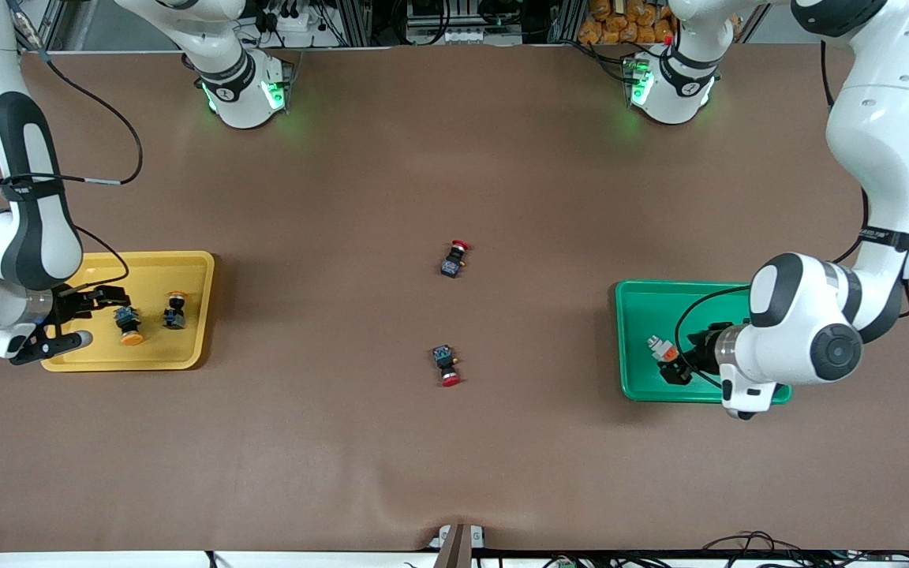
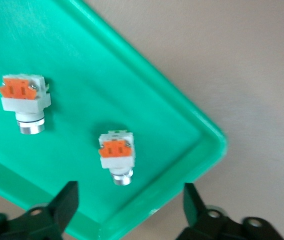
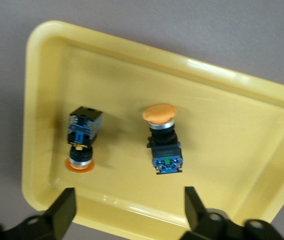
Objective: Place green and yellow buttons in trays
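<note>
Red-capped switch [image 1: 448, 368] lies untouched; both grippers gape empty.

White arms, black joint bands, black cables, green-lit bases.

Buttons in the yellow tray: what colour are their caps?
Orange-yellow, on both buttons; clearest in the right wrist view.

Yellow tray [image 1: 194, 272], green tray [image 1: 634, 300], orange-capped dark buttons [image 3: 163, 137], white-and-orange buttons [image 2: 115, 154], red-capped switches [image 1: 453, 259], brown table [image 1: 454, 442]
</note>
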Available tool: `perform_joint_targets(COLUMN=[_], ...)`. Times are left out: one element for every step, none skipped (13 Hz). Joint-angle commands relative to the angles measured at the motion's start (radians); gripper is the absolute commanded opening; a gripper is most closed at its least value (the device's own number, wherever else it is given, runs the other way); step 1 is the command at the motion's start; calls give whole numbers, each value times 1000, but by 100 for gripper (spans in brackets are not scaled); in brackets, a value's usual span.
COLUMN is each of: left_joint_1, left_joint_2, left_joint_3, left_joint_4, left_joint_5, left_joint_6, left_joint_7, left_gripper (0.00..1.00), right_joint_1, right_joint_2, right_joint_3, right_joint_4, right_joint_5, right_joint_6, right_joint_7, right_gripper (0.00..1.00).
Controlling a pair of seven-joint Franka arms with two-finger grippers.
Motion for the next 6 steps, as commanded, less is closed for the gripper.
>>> perform_joint_targets(left_joint_1=[17, 19, 25, 48, 63, 66], left_joint_2=[-140, -186, -235, -284, -327, -367], left_joint_3=[-11, -9, -6, -9, -12, -12], left_joint_4=[-7, -5, -4, -4, -5, -4], left_joint_5=[9, 9, 0, -3, -5, -6], left_joint_6=[-60, -89, -114, -134, -166, -209], left_joint_7=[39, 75, 107, 125, 165, 237], left_gripper=[100, 100, 100, 100, 100, 100], right_joint_1=[26, 42, 57, 63, 65, 69], right_joint_2=[-76, -107, -141, -184, -233, -286], right_joint_3=[11, 11, 11, 12, 12, 12], right_joint_4=[-12, -20, -37, -64, -96, -124], right_joint_5=[8, 8, 9, 11, 15, 17], right_joint_6=[-59, -74, -83, -82, -84, -90], right_joint_7=[48, 94, 129, 158, 189, 215], right_gripper=[100, 100, 100, 100, 100, 100])
